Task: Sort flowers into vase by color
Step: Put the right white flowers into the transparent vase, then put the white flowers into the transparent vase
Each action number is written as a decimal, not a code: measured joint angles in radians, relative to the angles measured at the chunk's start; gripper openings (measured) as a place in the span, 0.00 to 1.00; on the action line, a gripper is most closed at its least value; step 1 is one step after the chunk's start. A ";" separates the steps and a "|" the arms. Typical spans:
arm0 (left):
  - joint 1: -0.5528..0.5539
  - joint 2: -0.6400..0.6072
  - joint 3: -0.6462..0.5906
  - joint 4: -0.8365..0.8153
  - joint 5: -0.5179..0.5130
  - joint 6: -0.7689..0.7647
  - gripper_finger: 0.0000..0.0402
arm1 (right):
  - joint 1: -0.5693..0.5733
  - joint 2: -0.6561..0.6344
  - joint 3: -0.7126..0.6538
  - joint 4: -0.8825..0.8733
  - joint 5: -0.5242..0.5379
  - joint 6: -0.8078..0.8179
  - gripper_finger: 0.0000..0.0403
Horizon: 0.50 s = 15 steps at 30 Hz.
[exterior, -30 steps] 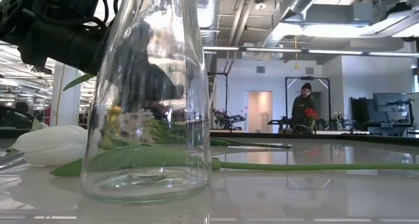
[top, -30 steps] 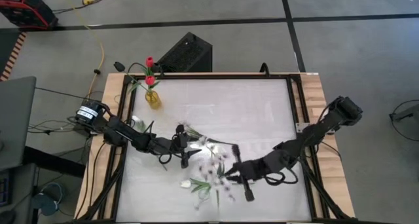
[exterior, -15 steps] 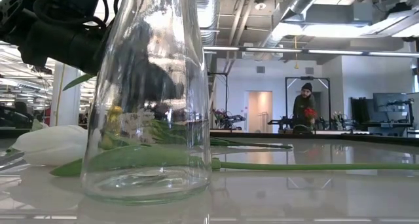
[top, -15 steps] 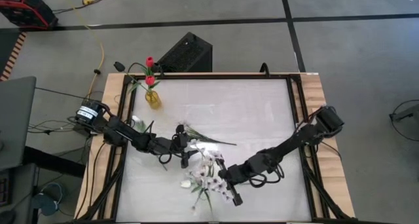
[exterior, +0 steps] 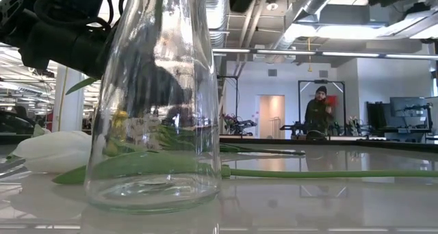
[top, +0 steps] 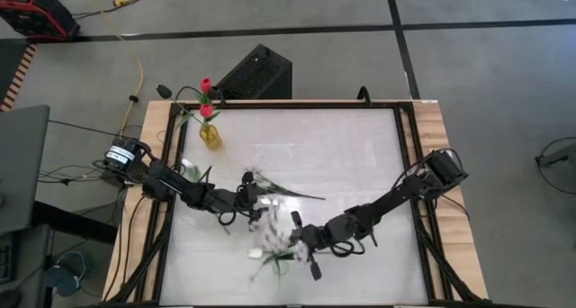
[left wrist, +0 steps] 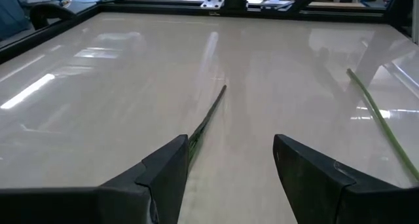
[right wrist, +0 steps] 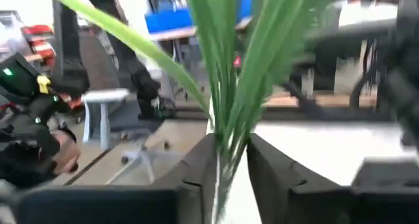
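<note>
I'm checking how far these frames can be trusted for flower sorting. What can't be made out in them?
- High view: the sprig at the right end effector is motion-blurred; its blossoms are unreadable.
- Right wrist view: green stems between the fingers; blossoms cut off by the top edge.
- Low view: the clear vase distorts flowers behind it.
- Left wrist view: the stem near the left end effector shows no bloom.

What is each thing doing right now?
Left hand, open, low over a stem.
Right hand, at some green stems.
Yellow vase, upright, holding red tulips.
Glass vase, upright.
White tulip, lying flat.
</note>
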 joint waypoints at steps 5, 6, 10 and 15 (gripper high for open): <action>0.000 0.000 0.000 -0.003 0.015 0.000 0.53 | -0.021 -0.072 0.053 -0.377 -0.103 0.077 0.45; 0.000 0.000 0.000 -0.003 0.022 0.000 0.53 | -0.023 -0.088 0.070 -0.474 -0.134 0.079 0.48; 0.000 0.000 0.000 -0.003 0.024 0.000 0.53 | -0.025 -0.164 0.125 -0.850 -0.206 0.076 0.59; 0.000 0.000 0.000 -0.004 0.024 0.000 0.53 | -0.026 -0.250 0.166 -1.140 -0.207 0.079 0.61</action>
